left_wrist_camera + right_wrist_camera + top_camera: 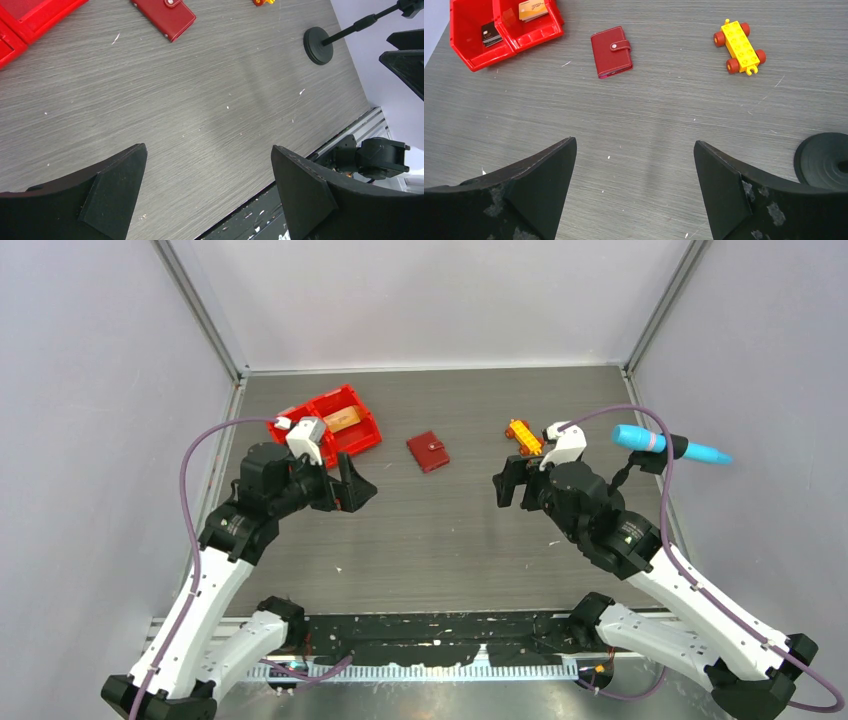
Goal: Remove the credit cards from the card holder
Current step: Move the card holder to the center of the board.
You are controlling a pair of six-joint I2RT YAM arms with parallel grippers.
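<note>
The card holder [428,451] is a small dark red wallet lying closed and flat on the grey table, its snap tab fastened. It also shows in the left wrist view [165,15] and the right wrist view [611,51]. No credit cards show at the wallet. An orange-tan flat card [531,9] and a small black flat item [490,34] lie in the red bin. My left gripper [355,485] [208,146] is open and empty, left of and nearer than the wallet. My right gripper [508,485] [634,140] is open and empty, to the wallet's right.
A bright red two-compartment bin [368,420] [514,47] [30,20] stands at the back left. A yellow toy vehicle with red wheels [523,435] [740,46] sits right of the wallet. A blue device on a black stand [665,445] has its round base [318,45] [824,160] at the right.
</note>
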